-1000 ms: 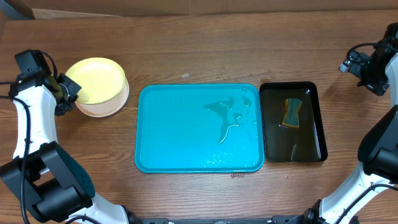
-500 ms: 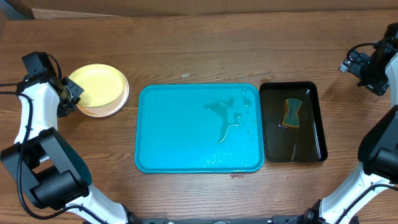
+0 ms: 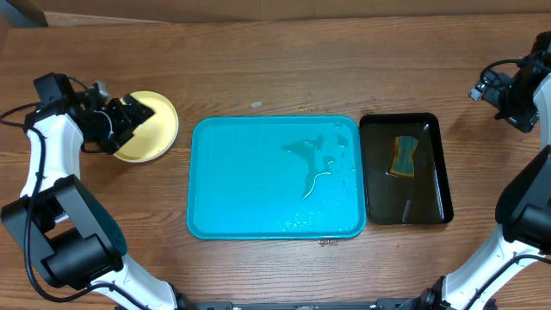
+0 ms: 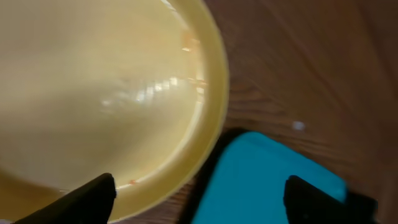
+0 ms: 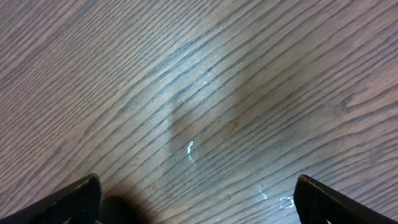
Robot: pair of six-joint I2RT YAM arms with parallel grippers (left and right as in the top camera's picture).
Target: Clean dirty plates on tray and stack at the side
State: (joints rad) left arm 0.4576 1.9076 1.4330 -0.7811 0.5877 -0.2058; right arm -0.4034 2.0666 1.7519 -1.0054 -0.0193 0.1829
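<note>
My left gripper (image 3: 131, 116): was shut, now spread wide.
Yellow plate (image 3: 159, 133): out of my grip, no longer tilted, lying flat.

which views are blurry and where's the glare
Left wrist view: soft all over, with a streaky highlight on the yellow plate. Overhead view: sharp, pale sheen on the wet tray. Right wrist view: table grain crisp, small glints only.
</note>
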